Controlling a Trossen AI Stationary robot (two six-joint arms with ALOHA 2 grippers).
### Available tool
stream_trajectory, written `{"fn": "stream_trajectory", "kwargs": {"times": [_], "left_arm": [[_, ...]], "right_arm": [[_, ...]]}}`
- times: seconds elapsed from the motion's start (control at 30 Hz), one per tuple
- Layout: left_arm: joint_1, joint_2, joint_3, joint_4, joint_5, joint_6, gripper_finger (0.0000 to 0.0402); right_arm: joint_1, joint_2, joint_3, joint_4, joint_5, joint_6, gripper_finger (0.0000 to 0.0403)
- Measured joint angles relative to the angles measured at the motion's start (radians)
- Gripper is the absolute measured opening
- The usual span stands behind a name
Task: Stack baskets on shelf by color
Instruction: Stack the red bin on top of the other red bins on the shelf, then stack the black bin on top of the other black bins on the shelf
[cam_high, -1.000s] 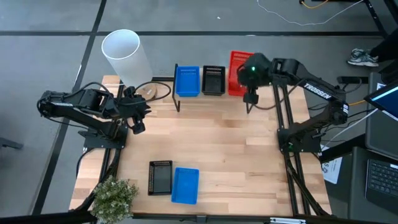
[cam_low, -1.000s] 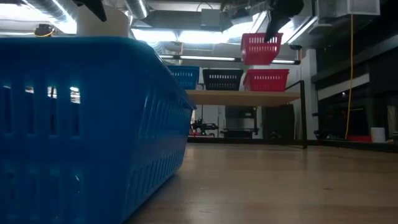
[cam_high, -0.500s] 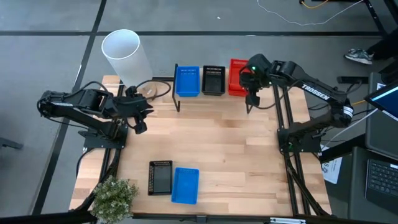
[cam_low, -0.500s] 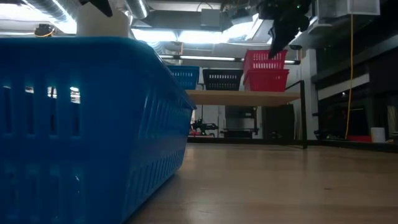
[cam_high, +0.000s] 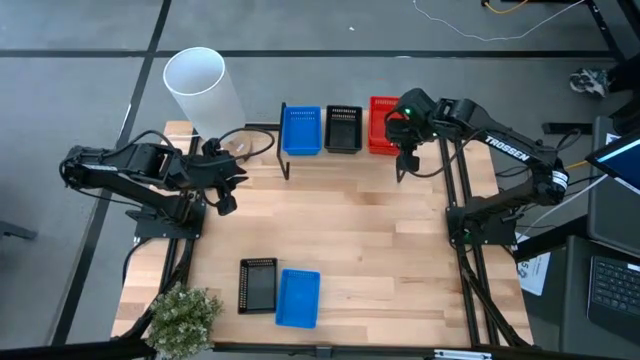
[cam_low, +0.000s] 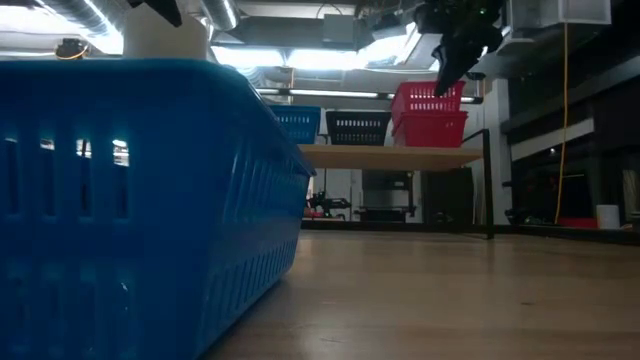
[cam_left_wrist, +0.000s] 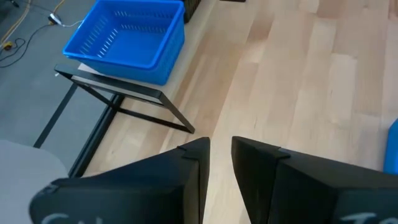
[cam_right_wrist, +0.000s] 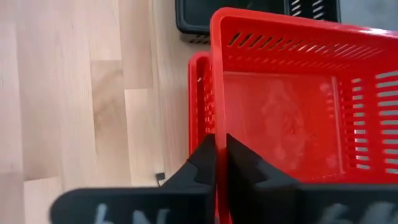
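The shelf (cam_low: 390, 155) stands at the table's far edge with a blue basket (cam_high: 301, 131), a black basket (cam_high: 343, 129) and two red baskets on it, one inside the other (cam_low: 428, 115). The upper red basket (cam_right_wrist: 292, 106) sits tilted in the lower red basket (cam_right_wrist: 198, 106). My right gripper (cam_right_wrist: 221, 142) is above the shelf's right end, starting to open on the upper one. My left gripper (cam_left_wrist: 221, 155) hovers near the table's left edge, short of the shelf, open by a narrow gap and holding nothing. A black basket (cam_high: 258, 284) and a blue basket (cam_high: 297, 297) rest on the table near its near edge. My right gripper straddles the upper red basket's near side wall at its rim (cam_right_wrist: 221, 127), one finger inside the basket and one outside. The fingers (cam_low: 447, 72) come from above, slanting down. The basket rests tilted inside the lower red basket on the shelf.
A white cylinder (cam_high: 200, 88) stands beyond the table's far left corner. A small plant (cam_high: 183, 315) sits at the near left corner. The blue basket on the table fills the low view's left half (cam_low: 140, 200). Bare wood lies across the table's middle (cam_high: 340, 220).
My right gripper has come down toward the shelf with the red basket, which hung clear above the shelf a second ago. The basket now sits tilted in the red basket on the shelf. The gripper is starting to open.
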Motion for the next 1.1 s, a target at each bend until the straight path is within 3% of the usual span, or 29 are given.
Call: {"fn": "stream_trajectory", "kwargs": {"times": [0.57,0.8,0.93,1.03,1.1], "left_arm": [[0.000,0.000,0.000,0.000,0.000,-0.003,0.0060],[0.000,0.000,0.000,-0.001,0.000,-0.002,0.0060],[0.000,0.000,0.000,-0.001,0.000,-0.002,0.0060],[0.000,0.000,0.000,-0.001,0.003,-0.003,0.0060],[0.000,0.000,0.000,-0.001,0.035,-0.004,0.0060]], "right_arm": [[0.000,0.003,0.000,-0.033,0.030,0.032,0.0111],[0.001,0.003,0.000,-0.033,0.031,0.035,0.0124],[0.023,0.003,0.001,-0.036,0.026,0.115,0.0125],[0.054,0.003,0.001,-0.039,-0.072,0.261,0.0125],[0.083,0.003,0.001,-0.044,-0.214,0.415,0.0125]]}}
